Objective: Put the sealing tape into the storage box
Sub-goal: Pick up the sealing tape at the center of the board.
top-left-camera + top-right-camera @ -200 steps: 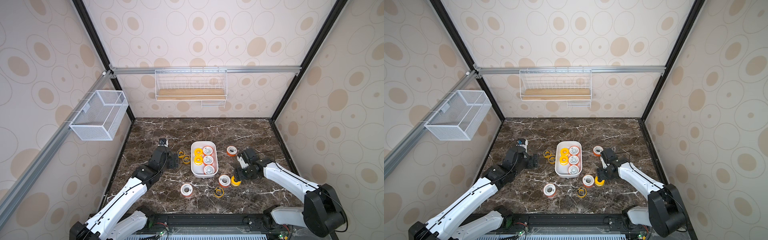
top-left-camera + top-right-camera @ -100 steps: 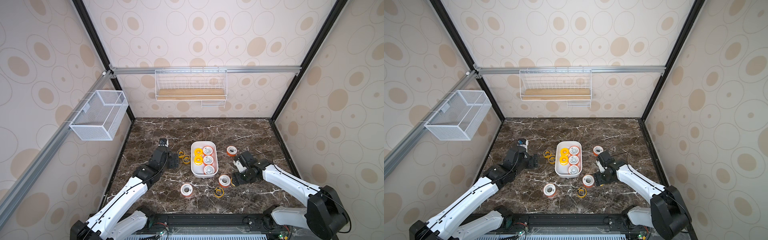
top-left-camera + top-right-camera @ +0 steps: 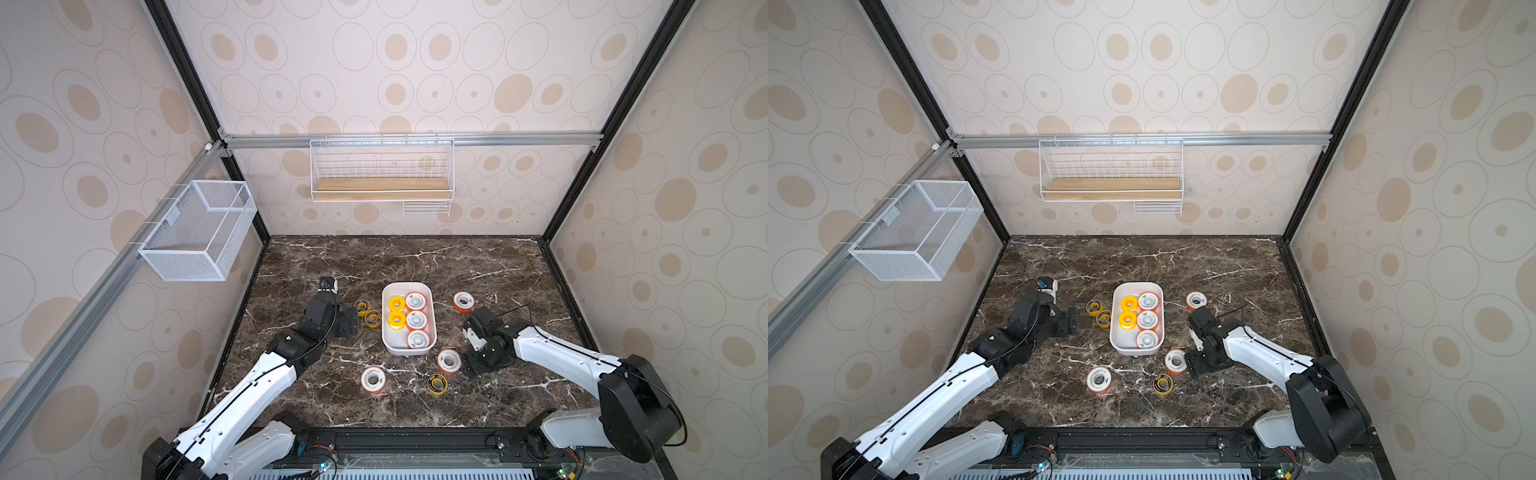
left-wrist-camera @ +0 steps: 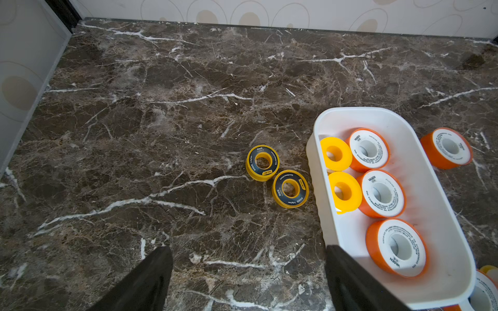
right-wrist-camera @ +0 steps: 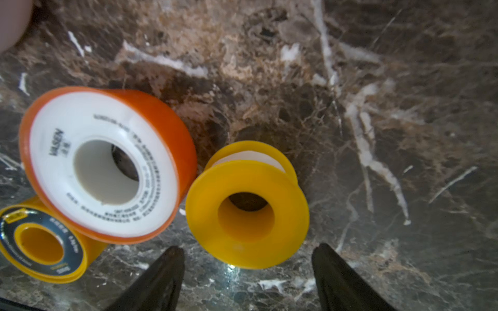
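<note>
Right wrist view: spread and empty, the fingers (image 5: 161, 282) of the right gripper (image 5: 248, 246) should straddle the yellow tape spool (image 5: 246, 245) near the storage box (image 3: 407, 351) without nudging the adjacent orange spool (image 5: 156, 161).

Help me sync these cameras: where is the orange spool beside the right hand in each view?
Both top views: the orange spool lies off the storage box's near corner.
Left wrist: spool cropped at the frame edge, past the box.
Right wrist: spool large, beside a plain yellow spool.
Landmark: the storage box, absent from right wrist only.
</note>
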`<state>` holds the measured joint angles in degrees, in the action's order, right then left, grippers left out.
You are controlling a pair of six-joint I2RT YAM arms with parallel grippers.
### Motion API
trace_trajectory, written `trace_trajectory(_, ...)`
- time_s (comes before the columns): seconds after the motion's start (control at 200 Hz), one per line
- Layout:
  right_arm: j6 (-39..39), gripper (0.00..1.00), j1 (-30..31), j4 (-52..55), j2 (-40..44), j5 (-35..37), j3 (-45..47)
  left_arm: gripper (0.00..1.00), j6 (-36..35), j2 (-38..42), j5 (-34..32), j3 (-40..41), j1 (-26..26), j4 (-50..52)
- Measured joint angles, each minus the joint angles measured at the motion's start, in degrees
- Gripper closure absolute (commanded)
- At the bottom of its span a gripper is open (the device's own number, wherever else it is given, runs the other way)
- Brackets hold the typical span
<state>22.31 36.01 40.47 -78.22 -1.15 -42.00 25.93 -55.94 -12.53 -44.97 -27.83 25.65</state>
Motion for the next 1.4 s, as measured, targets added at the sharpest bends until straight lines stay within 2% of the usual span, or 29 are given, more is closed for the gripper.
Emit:
trace_trajectory(0.3,1.2,0.21,0.0,-2.9,-3.8,1.7,-0.5,0.08,0.0,-0.2,0.0,0.2,0.0,-0.4)
trace_trajectory(0.601,2.0,0.27,0.0,-5.3,-4.3,3.3,-1.6,0.08,0.0,-0.5,-0.1,0.4,0.0,-0.6)
trace_trajectory(1.032,2.3,0.44,0.1,-5.7,-5.5,4.8,-2.6,0.08,0.0,-1.0,0.3,0.5,0.0,-0.9)
trace_trajectory(1.162,2.4,0.44,0.1,-5.4,-4.9,5.9,-2.7,0.08,0.0,-2.3,2.7,0.5,0.1,-1.7)
trace_trajectory(1.402,2.3,0.44,0.1,-3.5,-1.2,7.2,-3.1,0.10,0.0,-10.0,12.6,0.5,0.6,-4.5)
